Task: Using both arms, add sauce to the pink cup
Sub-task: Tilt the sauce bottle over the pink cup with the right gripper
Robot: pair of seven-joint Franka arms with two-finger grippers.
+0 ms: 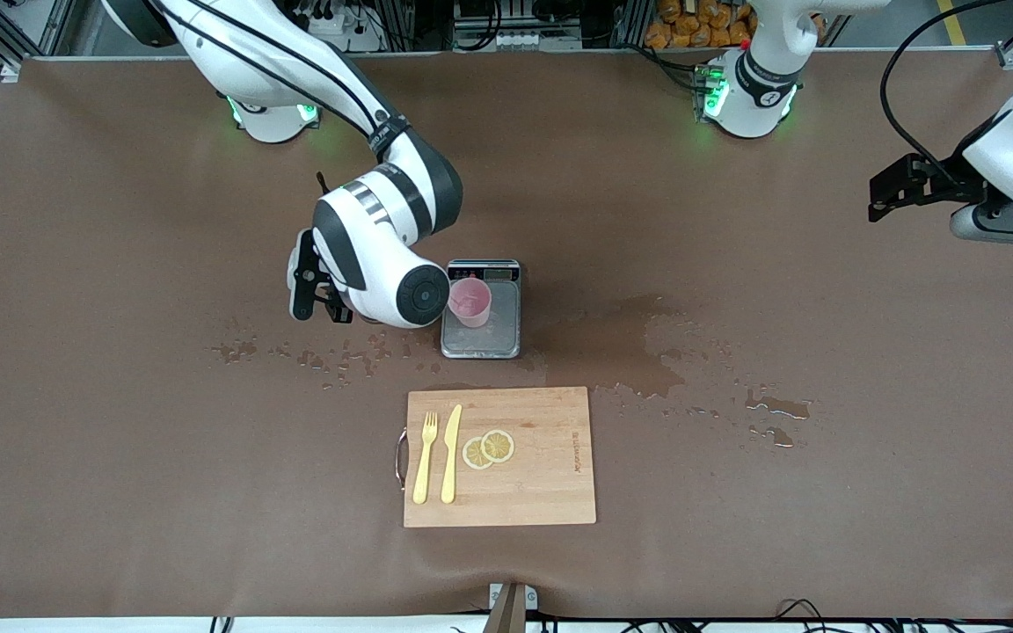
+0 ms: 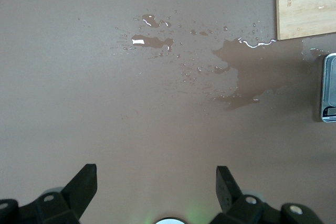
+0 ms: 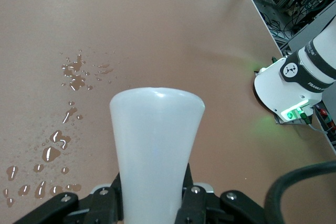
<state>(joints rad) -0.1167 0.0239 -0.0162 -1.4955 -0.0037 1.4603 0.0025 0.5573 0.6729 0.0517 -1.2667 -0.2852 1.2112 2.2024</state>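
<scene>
The pink cup [image 1: 470, 301] stands upright on the grey scale [image 1: 482, 341] in the middle of the table. My right arm's wrist [image 1: 383, 264] hangs right beside the cup, on the side toward the right arm's end, and covers its own gripper in the front view. In the right wrist view, the right gripper [image 3: 152, 192] is shut on the whitish sauce bottle [image 3: 156, 140]. The bottle's broad end points away from the camera, and its cap and nozzle are hidden. My left gripper [image 1: 889, 189] waits open over the table's left-arm end, and the left gripper [image 2: 156, 174] holds nothing.
A wooden cutting board [image 1: 550, 457] lies nearer the front camera than the scale. It carries a yellow fork [image 1: 425, 457], a yellow knife [image 1: 451, 453] and two lemon slices [image 1: 489, 448]. Wet puddles [image 1: 647, 352] and droplets [image 1: 322, 356] spread on both sides of the scale.
</scene>
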